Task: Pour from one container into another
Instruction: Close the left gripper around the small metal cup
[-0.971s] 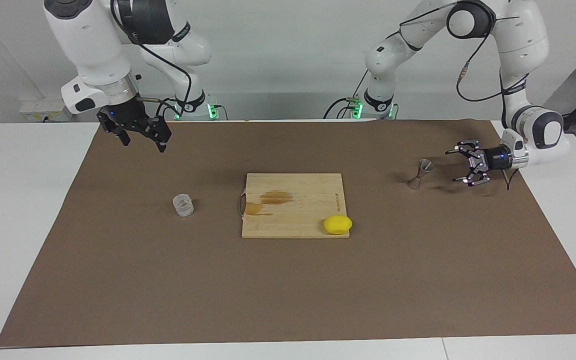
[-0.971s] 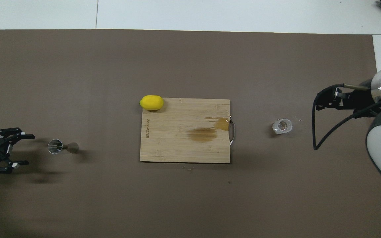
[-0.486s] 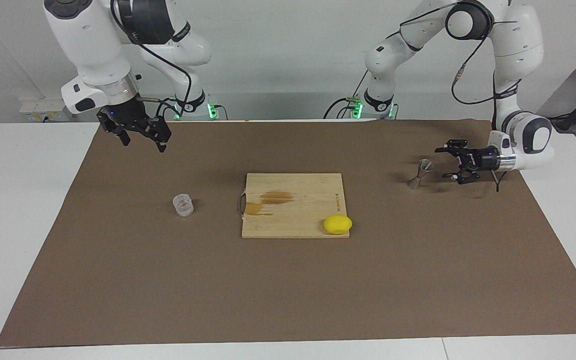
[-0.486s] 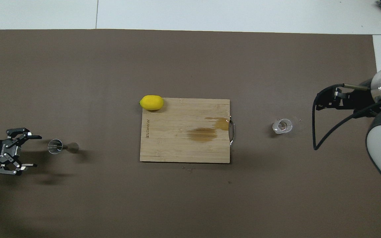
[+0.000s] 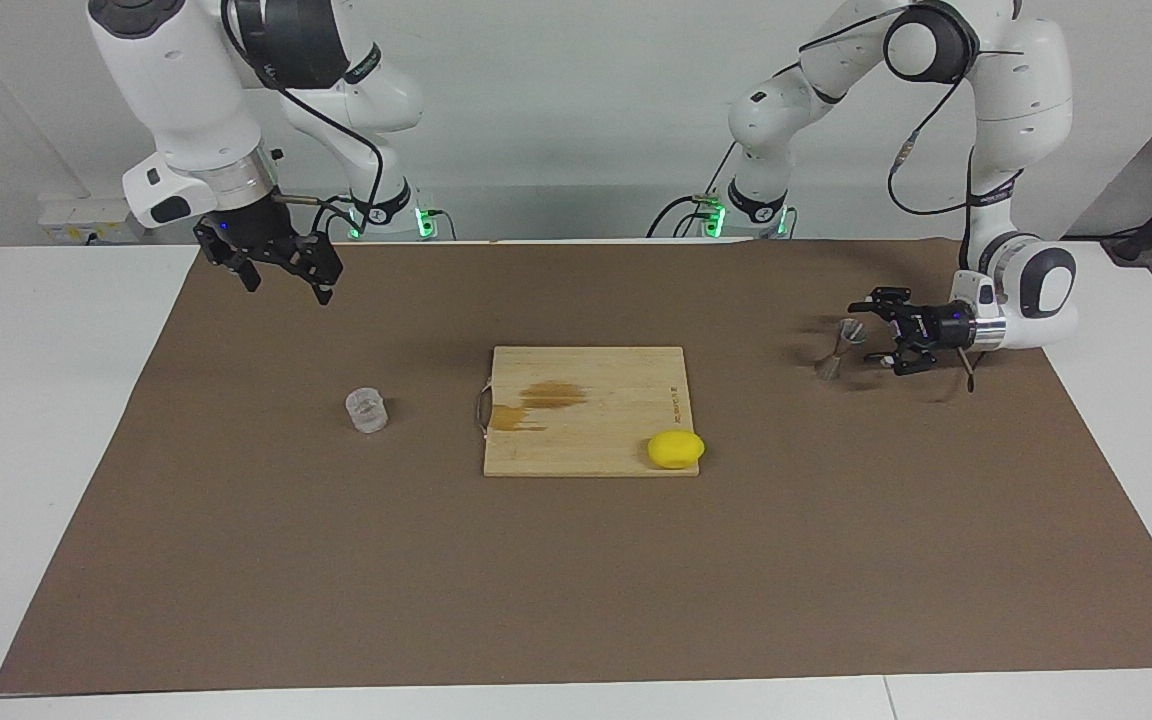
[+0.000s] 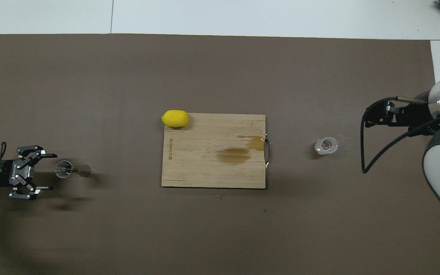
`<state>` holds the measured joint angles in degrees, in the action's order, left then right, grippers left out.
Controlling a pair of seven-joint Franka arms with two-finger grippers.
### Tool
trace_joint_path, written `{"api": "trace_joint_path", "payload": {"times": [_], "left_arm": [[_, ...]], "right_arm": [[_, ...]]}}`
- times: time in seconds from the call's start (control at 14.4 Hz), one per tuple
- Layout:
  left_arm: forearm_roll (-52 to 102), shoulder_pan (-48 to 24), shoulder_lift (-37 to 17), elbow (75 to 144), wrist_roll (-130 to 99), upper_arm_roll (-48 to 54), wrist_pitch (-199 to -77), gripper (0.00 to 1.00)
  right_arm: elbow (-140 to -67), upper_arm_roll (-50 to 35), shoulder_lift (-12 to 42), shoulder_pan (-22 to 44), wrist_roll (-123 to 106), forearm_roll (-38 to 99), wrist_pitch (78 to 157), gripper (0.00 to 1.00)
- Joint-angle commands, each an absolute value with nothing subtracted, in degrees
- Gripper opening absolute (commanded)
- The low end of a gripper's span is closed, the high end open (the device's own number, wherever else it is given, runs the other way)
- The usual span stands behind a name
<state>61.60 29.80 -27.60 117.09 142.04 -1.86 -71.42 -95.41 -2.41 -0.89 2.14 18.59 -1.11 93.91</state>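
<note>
Small clear ridged glass tumbler [image 5: 367, 411]: upright on the brown mat [image 5: 576, 580], toward the right arm's end, beside the handle end of the board.
Grey metal hourglass jigger [image 5: 837, 350]: upright on the mat toward the left arm's end, well apart from the tumbler.
Left gripper [image 5: 881, 333]: low, turned sideways, fingers spread wide, just beside the jigger, not touching.
Right gripper [image 5: 281, 270]: raised over the mat, fingers apart, holding nothing.
Pale wooden cutting board [image 5: 586, 410]: between the two vessels, stained.
Yellow lemon [image 5: 675, 449]: at the board's corner.
</note>
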Motion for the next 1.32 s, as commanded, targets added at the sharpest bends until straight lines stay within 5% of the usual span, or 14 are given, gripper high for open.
{"api": "trace_joint_path", "payload": {"times": [0.0, 0.69, 1.25], "left_arm": [[63.19, 28.57, -26.28, 119.09, 143.35, -2.37, -72.42, 1.00], [63.54, 28.48, -26.10, 119.09, 143.17, -2.55, -70.84, 0.82], [63.54, 28.48, -26.10, 119.09, 143.17, -2.55, -70.84, 0.58]], "right_arm": [[-96.33, -2.64, -1.85, 1.58, 17.49, -0.62, 94.04, 0.99], [-96.42, -2.55, -1.85, 1.58, 17.49, -0.62, 94.04, 0.99], [-96.33, -2.55, -1.85, 1.58, 17.49, -0.62, 94.13, 0.99]]}}
